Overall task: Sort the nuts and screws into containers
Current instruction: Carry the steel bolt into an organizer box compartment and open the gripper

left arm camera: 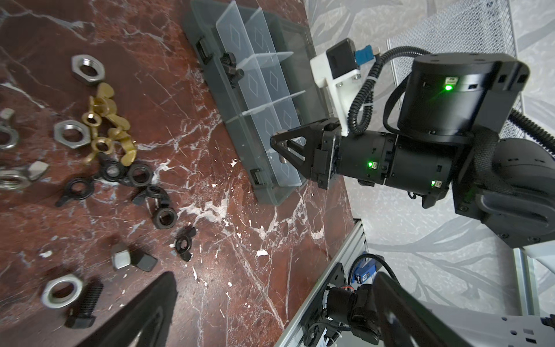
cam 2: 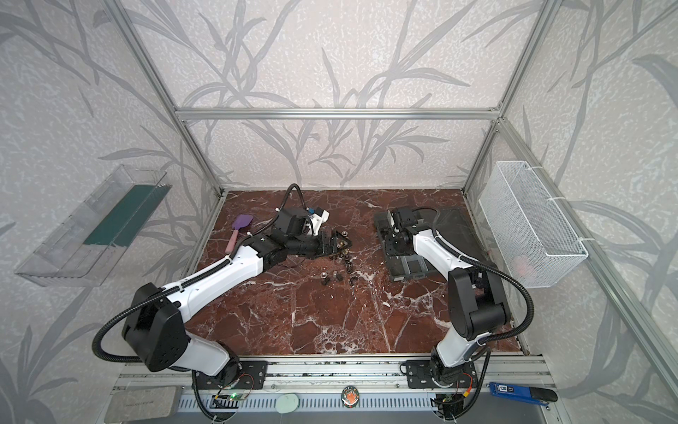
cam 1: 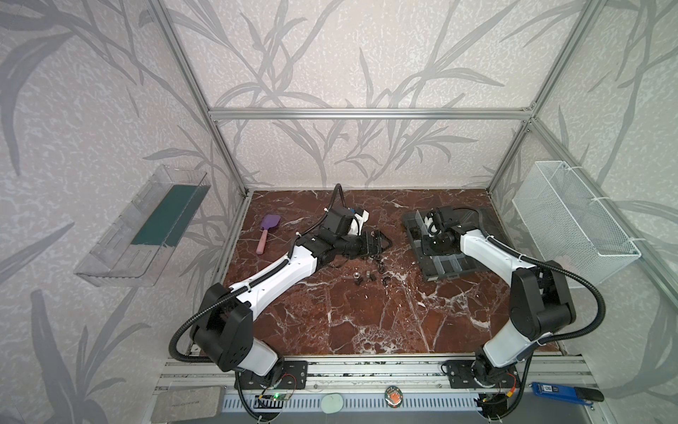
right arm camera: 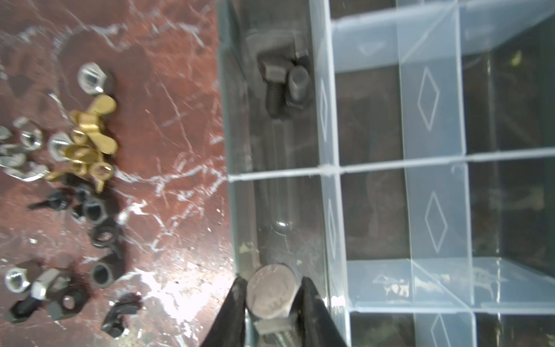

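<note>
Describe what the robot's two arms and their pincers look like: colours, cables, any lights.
Both the left arm and right arm have white link shells and black joint housings. A black corrugated cable runs along each. A white bracket carries the wrist camera. The right pincer has black triangular open-frame fingers, with green lights behind it; the left pincer is black too.

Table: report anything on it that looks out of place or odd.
A purple spatula with a pink handle lies alone toward the far left of the table. It looks unrelated to the nuts and screws lying loose near the middle. Small white flakes or chips are scattered near the nuts and the box.
</note>
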